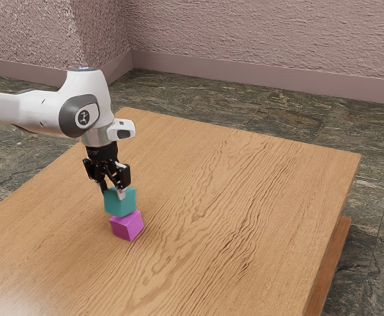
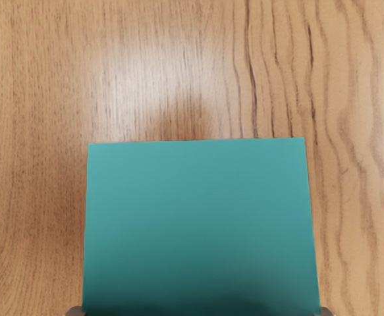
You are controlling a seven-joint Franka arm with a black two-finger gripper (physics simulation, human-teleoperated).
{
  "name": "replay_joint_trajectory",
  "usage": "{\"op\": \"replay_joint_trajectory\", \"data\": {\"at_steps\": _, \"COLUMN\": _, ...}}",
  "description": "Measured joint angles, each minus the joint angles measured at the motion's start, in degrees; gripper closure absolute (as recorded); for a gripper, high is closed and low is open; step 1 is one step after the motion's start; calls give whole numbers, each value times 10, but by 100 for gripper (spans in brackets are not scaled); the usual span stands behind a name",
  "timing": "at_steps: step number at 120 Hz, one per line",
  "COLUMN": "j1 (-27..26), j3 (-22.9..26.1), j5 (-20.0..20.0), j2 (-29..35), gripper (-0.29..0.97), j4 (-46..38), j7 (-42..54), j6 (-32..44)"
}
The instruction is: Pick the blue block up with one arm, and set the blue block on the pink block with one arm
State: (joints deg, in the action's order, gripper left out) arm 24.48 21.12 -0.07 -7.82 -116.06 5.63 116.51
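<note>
The blue block, a teal cube, is turned at an angle over the pink block on the wooden table, toward the exterior view's left. My gripper points straight down over the stack, with its black fingers reaching down both sides of the blue block's upper part, shut on it. In the wrist view the blue block lies right under my hand and hides the pink block. A grey fingertip shows at each of the block's two lower corners.
Bare wood stretches across the table to the exterior view's right and front. The table's right edge drops to a dark stone floor. A pink wall runs along the back.
</note>
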Motion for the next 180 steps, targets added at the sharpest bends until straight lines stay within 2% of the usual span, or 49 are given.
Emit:
{"op": "replay_joint_trajectory", "data": {"at_steps": 32, "j1": -1, "j3": 0, "j5": 2, "j2": -2, "gripper": 35, "j4": 0, "j7": 0, "j6": 0}}
{"op": "replay_joint_trajectory", "data": {"at_steps": 58, "j1": -3, "j3": 1, "j5": -2, "j2": -6, "gripper": 14, "j4": 0, "j7": 4, "j6": -1}}
{"op": "replay_joint_trajectory", "data": {"at_steps": 88, "j1": -1, "j3": 9, "j5": -1, "j2": -5, "gripper": 4, "j4": 1, "j7": 8, "j6": -1}}
{"op": "replay_joint_trajectory", "data": {"at_steps": 106, "j1": 8, "j3": 31, "j5": 1, "j2": 10, "gripper": 2, "j4": 3, "j7": 32, "j6": -2}}
{"op": "replay_joint_trajectory", "data": {"at_steps": 124, "j1": 9, "j3": 42, "j5": 2, "j2": 55, "gripper": 1, "j4": 4, "j7": 95, "j6": -5}}
{"op": "replay_joint_trajectory", "data": {"at_steps": 130, "j1": 7, "j3": 44, "j5": 3, "j2": 72, "gripper": 1, "j4": 20, "j7": 122, "j6": -18}}
{"op": "replay_joint_trajectory", "data": {"at_steps": 144, "j1": 28, "j3": 77, "j5": 34, "j2": 98, "gripper": 0, "j4": 129, "j7": 182, "j6": -92}}
{"op": "replay_joint_trajectory", "data": {"at_steps": 148, "j1": 1, "j3": 58, "j5": 40, "j2": 101, "gripper": 0, "j4": 161, "j7": 197, "j6": -113}}
{"op": "replay_joint_trajectory", "data": {"at_steps": 156, "j1": -98, "j3": -13, "j5": 47, "j2": 99, "gripper": 0, "j4": 217, "j7": 226, "j6": -154}}
{"op": "replay_joint_trajectory", "data": {"at_steps": 164, "j1": -170, "j3": -53, "j5": 53, "j2": 87, "gripper": 0, "j4": 276, "j7": 250, "j6": -200}}
{"op": "replay_joint_trajectory", "data": {"at_steps": 180, "j1": -251, "j3": -75, "j5": 60, "j2": 74, "gripper": 0, "j4": 292, "j7": 280, "j6": -262}}
